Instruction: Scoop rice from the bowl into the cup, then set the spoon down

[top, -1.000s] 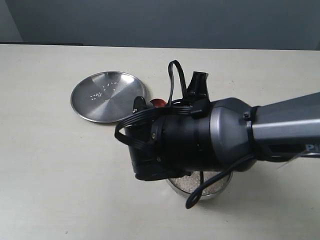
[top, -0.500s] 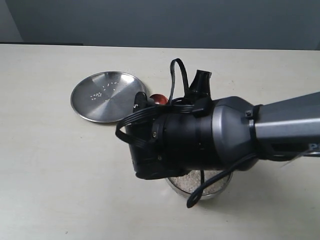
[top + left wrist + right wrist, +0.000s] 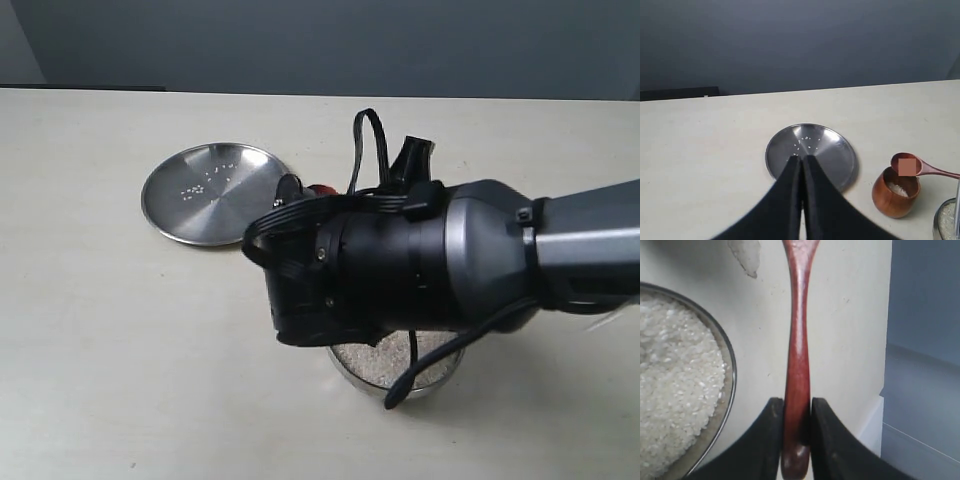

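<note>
A pale cream table [image 3: 100, 350] carries everything, and its far edge meets a dark blue-grey wall [image 3: 300, 40]. Three things stand on the top. A flat, shallow steel plate [image 3: 200, 222] lies toward the far edge, left of the middle. A small reddish-brown wooden cup [image 3: 892, 201] stands upright just beside the plate, not touching it. The steel bowl [image 3: 440, 378] sits closer to the near edge, near the cup, and only part of its rim shows.
</note>
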Tool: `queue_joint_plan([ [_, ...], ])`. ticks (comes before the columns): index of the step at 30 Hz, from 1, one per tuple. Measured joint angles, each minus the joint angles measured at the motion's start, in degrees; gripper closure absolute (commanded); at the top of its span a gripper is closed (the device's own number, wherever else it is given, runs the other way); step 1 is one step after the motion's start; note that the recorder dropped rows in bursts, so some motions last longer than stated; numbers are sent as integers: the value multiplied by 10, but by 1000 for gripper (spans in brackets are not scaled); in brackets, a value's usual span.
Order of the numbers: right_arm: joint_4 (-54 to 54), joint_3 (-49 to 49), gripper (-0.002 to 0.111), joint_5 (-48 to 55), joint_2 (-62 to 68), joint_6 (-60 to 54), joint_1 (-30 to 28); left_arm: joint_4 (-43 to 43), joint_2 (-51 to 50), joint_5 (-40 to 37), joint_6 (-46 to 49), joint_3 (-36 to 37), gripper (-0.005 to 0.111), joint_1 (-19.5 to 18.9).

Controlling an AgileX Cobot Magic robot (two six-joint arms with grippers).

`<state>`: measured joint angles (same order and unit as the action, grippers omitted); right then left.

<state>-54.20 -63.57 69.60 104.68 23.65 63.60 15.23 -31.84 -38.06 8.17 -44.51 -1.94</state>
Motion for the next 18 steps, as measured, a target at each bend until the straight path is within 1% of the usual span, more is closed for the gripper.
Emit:
queue_joint_plan([
  [1,0,0,109,0,0,2,0,0,0,0,0,0,106,0],
  [6,-27,0,109,0,-19,94,0,-1,0,0,0,0,106,0],
  [8,-14,-22,109,-14,-49,142,0,-1,0,0,0,0,106,0],
  [9,1,-43,109,-39,-58,155,0,-1,0,0,0,0,106,0],
  [11,69,-99,109,-121,-65,166,-9,-1,0,0,0,0,106,0],
  [13,178,-155,109,-216,-52,166,-32,-1,0,0,0,0,106,0],
  [14,211,-178,109,-259,-38,167,-42,-1,0,0,0,0,106,0],
  [16,239,-230,109,-313,10,168,-59,-1,0,0,0,0,106,0],
  [18,248,-269,109,-338,54,168,-67,-1,0,0,0,0,106,0],
])
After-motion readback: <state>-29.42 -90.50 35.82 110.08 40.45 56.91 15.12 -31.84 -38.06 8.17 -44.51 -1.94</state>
